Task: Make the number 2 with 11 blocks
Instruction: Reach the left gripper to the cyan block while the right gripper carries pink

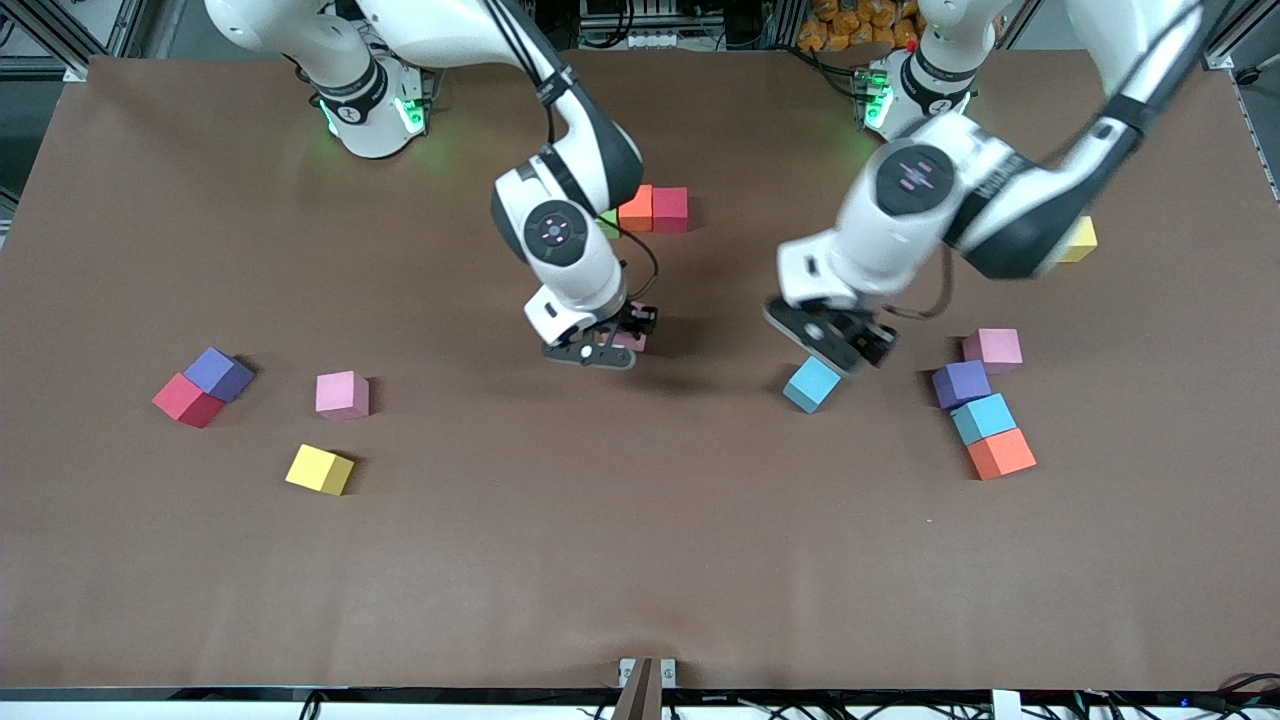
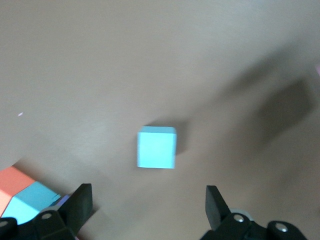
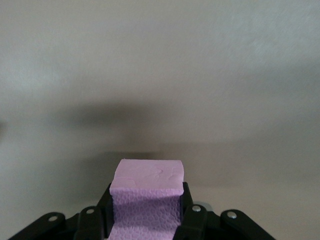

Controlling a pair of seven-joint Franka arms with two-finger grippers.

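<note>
My right gripper [image 1: 612,345] is clamped on a pink block [image 3: 147,192], its fingers [image 3: 187,212] pressing two opposite faces, over the middle of the table [image 1: 640,560]. My left gripper [image 2: 149,202] hangs with jaws wide over a light blue block [image 1: 811,384], which sits alone on the table between the fingertips' line of travel. The blocks look like matte foam cubes: I judge them light, slightly squashy and grippy rather than slippery, so a square pinch on flat opposite faces, not corners, should hold. An orange block [image 1: 636,208] and a red block [image 1: 670,209] touch side by side nearer the bases. Other blocks lie scattered toward both ends of the table.
</note>
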